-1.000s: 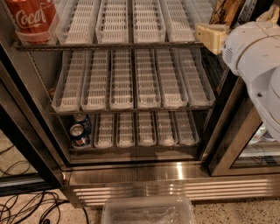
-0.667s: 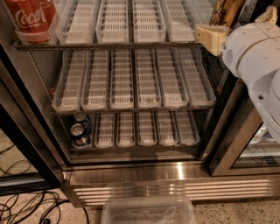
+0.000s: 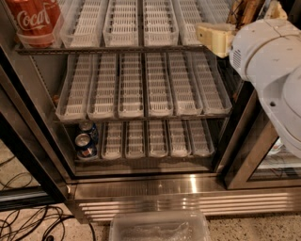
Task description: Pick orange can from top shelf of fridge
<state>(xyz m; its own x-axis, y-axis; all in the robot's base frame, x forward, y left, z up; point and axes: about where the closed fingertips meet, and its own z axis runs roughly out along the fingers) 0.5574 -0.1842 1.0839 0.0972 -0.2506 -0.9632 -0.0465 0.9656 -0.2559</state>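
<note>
The fridge [image 3: 141,188] stands open in the camera view, with tiers of white slotted trays. Its top shelf [image 3: 113,48] runs across the upper part of the view. At the top right, a copper-brown streaked shape that looks like the orange can [image 3: 242,12] shows just above the arm, mostly hidden and cut off by the frame edge. My gripper [image 3: 215,38] appears as a cream block at the right end of that shelf, directly below and left of the can. The white arm [image 3: 268,56] covers the rest of it.
A red Coca-Cola can [image 3: 35,21] stands at the left end of the top shelf. Two small blue cans [image 3: 86,141] sit at the lower left. The glass door frame [image 3: 244,155] is on the right, cables [image 3: 28,221] lie on the floor, and a clear plastic bin [image 3: 160,228] sits below.
The arm and the cream gripper block have shifted slightly to the left. The shelves and cans have not moved.
</note>
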